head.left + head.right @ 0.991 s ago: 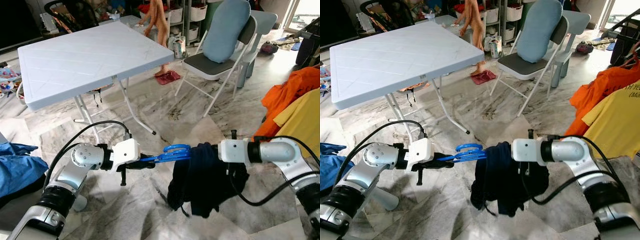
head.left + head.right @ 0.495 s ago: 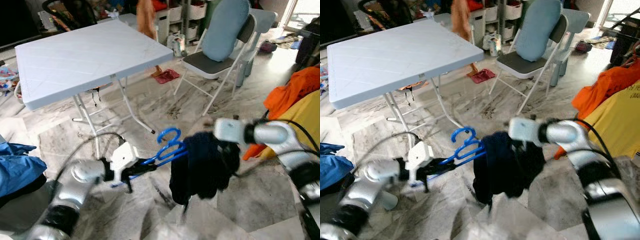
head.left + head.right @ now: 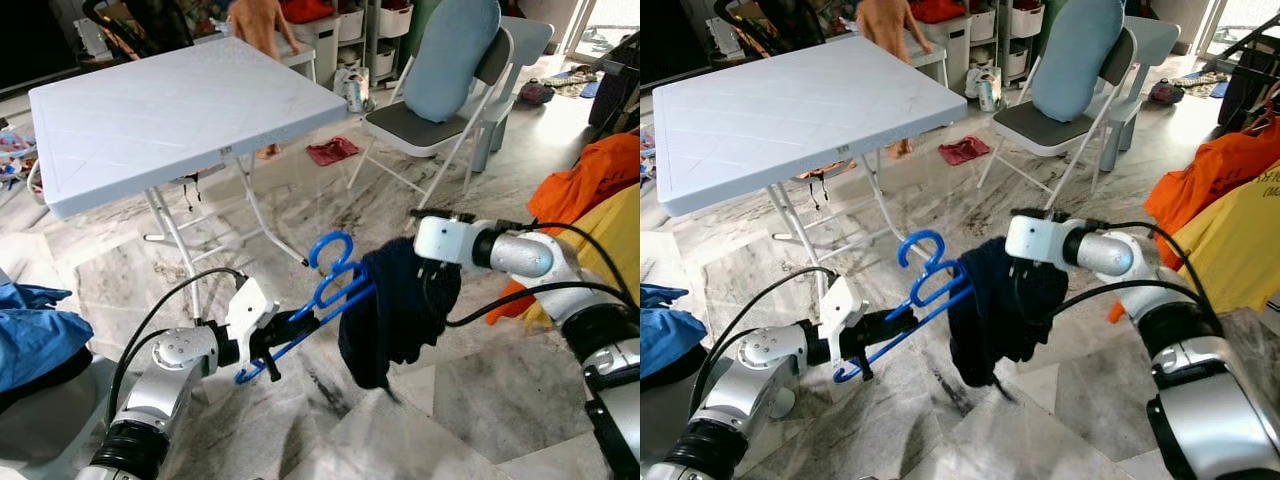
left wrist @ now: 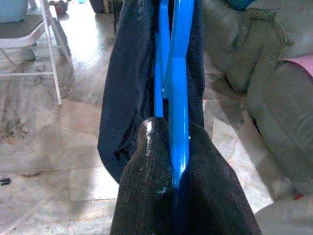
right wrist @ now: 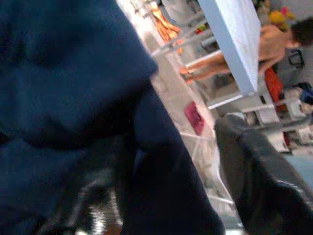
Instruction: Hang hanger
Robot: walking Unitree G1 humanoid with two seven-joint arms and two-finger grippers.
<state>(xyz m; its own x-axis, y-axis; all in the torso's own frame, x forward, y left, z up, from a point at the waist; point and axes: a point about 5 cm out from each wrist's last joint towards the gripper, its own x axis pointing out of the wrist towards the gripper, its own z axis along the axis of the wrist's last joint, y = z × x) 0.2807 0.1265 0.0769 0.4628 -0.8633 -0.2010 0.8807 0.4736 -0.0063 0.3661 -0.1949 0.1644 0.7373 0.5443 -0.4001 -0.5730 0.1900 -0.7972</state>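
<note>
A blue plastic hanger (image 3: pixel 335 275) slants up from lower left to upper right, with its hook (image 3: pixel 328 250) pointing up. My left gripper (image 3: pixel 292 324) is shut on the hanger's lower end; in the left wrist view the blue bar (image 4: pixel 178 98) runs between my two black fingers (image 4: pixel 146 196). A dark navy garment (image 3: pixel 395 310) hangs bunched over the hanger's upper end. My right gripper (image 3: pixel 428 272) is buried in that garment from the right. The right wrist view has navy cloth (image 5: pixel 73 98) loose around the left one of its wide-open fingers (image 5: pixel 259 181).
A white folding table (image 3: pixel 150 110) stands at the back left and a folding chair (image 3: pixel 440 120) with a pale blue cushion at the back right. Orange and yellow clothes (image 3: pixel 600 190) hang at the right. A blue cloth (image 3: pixel 30 335) lies at the left. A person (image 3: pixel 255 20) stands behind the table.
The hanger has tipped from level to slanted, hook now up. My right arm has lifted the garment end, my left gripper has stayed at about the same height. The person at the back moved left.
</note>
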